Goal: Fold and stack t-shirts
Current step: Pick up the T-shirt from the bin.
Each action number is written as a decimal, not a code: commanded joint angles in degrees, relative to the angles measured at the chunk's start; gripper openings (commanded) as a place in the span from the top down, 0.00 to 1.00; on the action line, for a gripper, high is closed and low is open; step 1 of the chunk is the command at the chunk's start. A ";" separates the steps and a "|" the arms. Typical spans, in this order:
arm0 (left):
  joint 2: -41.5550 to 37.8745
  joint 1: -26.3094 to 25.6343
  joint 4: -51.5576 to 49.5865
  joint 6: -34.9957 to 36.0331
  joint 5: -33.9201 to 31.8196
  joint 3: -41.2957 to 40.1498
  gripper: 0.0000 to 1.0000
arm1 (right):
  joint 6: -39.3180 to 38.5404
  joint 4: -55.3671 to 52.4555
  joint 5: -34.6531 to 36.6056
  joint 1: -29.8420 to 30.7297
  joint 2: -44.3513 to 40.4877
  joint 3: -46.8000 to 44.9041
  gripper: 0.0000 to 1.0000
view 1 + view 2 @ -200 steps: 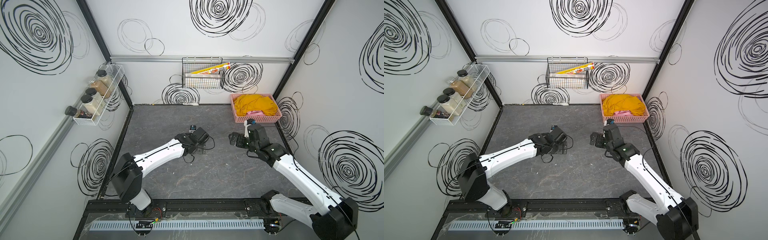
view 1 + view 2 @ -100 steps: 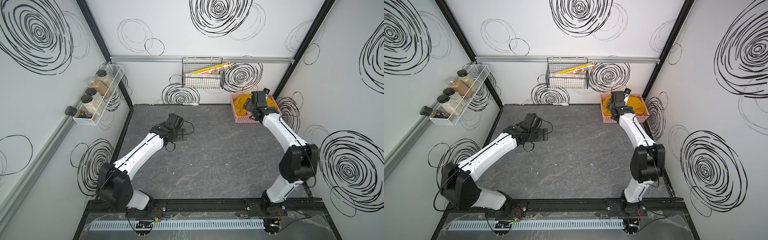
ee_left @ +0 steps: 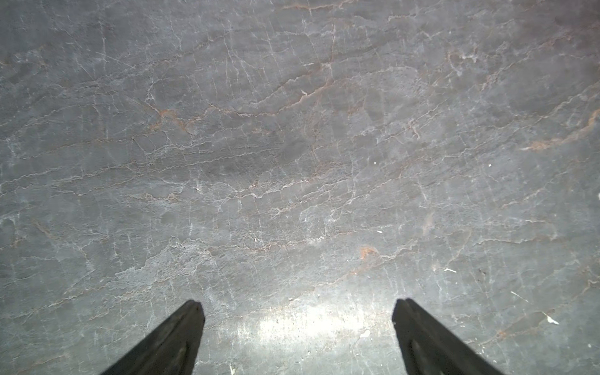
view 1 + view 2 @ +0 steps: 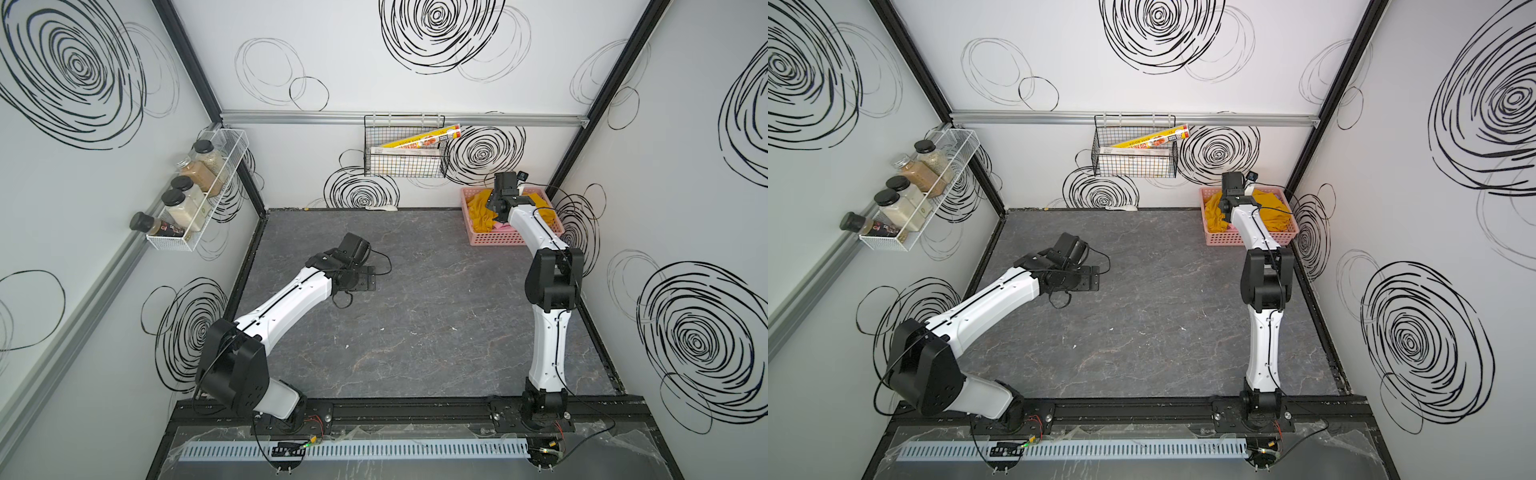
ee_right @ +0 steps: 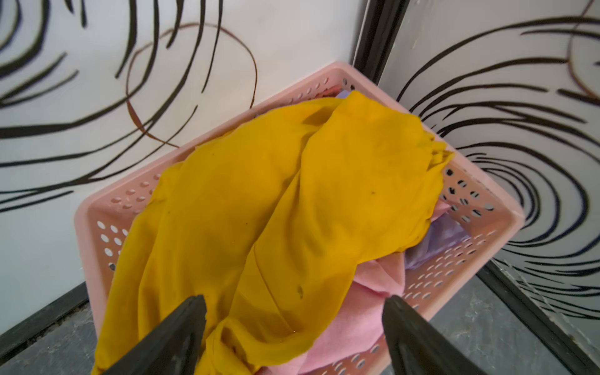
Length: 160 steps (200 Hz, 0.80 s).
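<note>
Right wrist view: right pincer (image 5: 293,300) spread wide above the mustard t-shirt (image 5: 276,201) heaped in the pink basket (image 5: 85,246), probably lining up a grab.

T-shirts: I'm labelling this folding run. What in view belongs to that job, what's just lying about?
Job: mustard-yellow t-shirt, light pink t-shirt, lavender t-shirt, in pink perforated basket; right end effector open above them.
Lying about: spice jars, wire shelf, black wire basket, boxes.
</note>
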 commanded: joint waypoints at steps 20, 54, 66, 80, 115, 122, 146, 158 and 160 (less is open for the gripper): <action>1.08 1.01 0.15 0.81 0.48 -0.12 0.02 | 1.75 -5.18 -5.83 0.47 5.82 8.21 0.25; 1.10 1.19 0.32 0.70 0.54 -0.21 0.02 | 1.13 -6.79 -7.95 0.47 9.08 13.13 0.34; 1.38 1.39 0.33 0.58 0.70 -0.27 0.02 | 0.87 -6.73 -8.53 0.47 8.94 13.08 0.40; 1.54 1.59 0.41 0.44 0.94 -0.20 0.02 | 0.73 -6.88 -9.50 0.28 8.52 13.13 0.60; 1.41 1.79 0.46 0.10 0.84 -0.23 0.08 | 0.54 -9.39 -9.33 -0.01 4.38 14.49 1.00; 1.21 1.79 0.42 -0.09 0.54 -0.24 0.09 | 0.22 -9.98 -9.07 0.03 2.81 14.88 1.00; -0.22 1.91 0.92 -0.30 0.15 -0.82 0.11 | -1.39 -11.07 -8.39 0.03 -4.83 15.40 1.00; -1.16 1.95 1.29 -0.45 0.08 -1.38 0.11 | -2.07 -11.25 -7.62 0.12 -9.42 15.47 1.00; -1.30 1.91 1.29 -0.47 0.04 -1.41 0.11 | -2.16 -11.26 -7.48 0.10 -10.25 15.48 1.00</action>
